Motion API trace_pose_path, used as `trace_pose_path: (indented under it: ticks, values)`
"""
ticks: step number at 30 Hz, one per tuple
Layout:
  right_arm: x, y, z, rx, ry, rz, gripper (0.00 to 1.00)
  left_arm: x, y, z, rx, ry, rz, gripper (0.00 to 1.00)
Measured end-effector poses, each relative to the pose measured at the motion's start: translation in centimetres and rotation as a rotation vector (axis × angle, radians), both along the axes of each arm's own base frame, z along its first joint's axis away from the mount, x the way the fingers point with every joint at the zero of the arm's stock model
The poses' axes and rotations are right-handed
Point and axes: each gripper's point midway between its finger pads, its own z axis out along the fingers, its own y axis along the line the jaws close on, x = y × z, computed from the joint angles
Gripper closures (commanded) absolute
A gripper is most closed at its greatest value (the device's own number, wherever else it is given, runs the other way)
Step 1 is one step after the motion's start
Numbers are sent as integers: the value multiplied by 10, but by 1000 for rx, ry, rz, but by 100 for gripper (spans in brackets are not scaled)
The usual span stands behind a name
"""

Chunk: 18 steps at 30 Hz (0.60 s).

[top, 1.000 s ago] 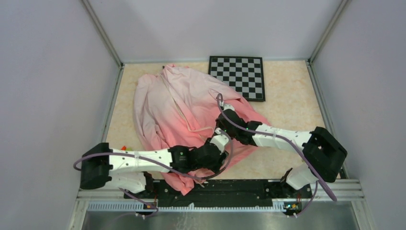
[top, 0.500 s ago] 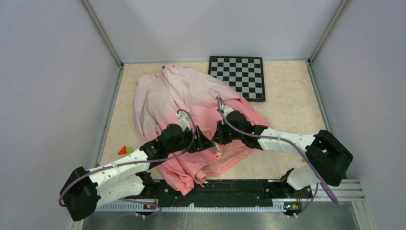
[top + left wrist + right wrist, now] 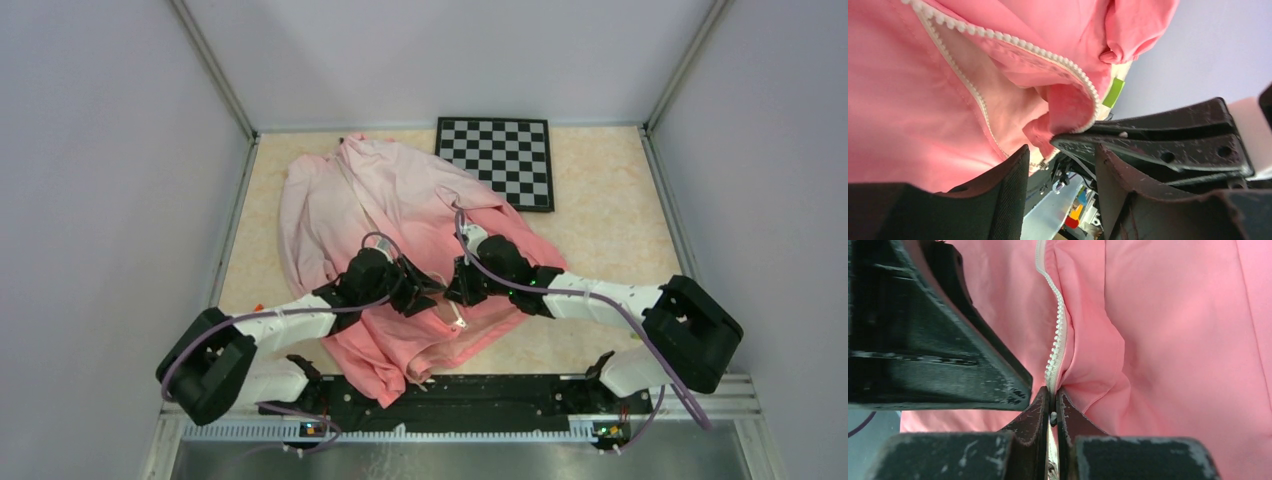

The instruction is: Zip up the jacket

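Seemingly lining up the zipper (image 3: pixel 1061 322) on the jacket (image 3: pixel 330 200): right gripper (image 3: pixel 1050 394) pinches one edge; left gripper (image 3: pixel 1060 150), at its nine o'clock, gapes empty, needing the other.

Matt pink cloth jacket (image 3: pixel 330 210), white plastic zipper teeth (image 3: pixel 1057 325).

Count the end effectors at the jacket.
2. The left end effector hangs open at the jacket's middle; the right end effector, facing it, is shut on the zipper. None seems hidden.

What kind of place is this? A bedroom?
Probably a robot lab booth: plain grey walls box in a small table, two robot arms are bolted on, and a checkerboard sits there.
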Motion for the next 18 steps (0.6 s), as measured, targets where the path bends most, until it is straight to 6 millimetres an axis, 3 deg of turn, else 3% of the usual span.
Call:
trace_pose_path:
  ticks: [3,9,18]
  values:
    - [0,0,0,-3,-3,4,100,4,-2,-8,1,18,8,51]
    - [0,0,0,-4,-7,7,100,19,-9,1,-22,-44,6,48]
    - [-1,0,1,0,-7,9,100,29,-7,7,-24,-85,35,64]
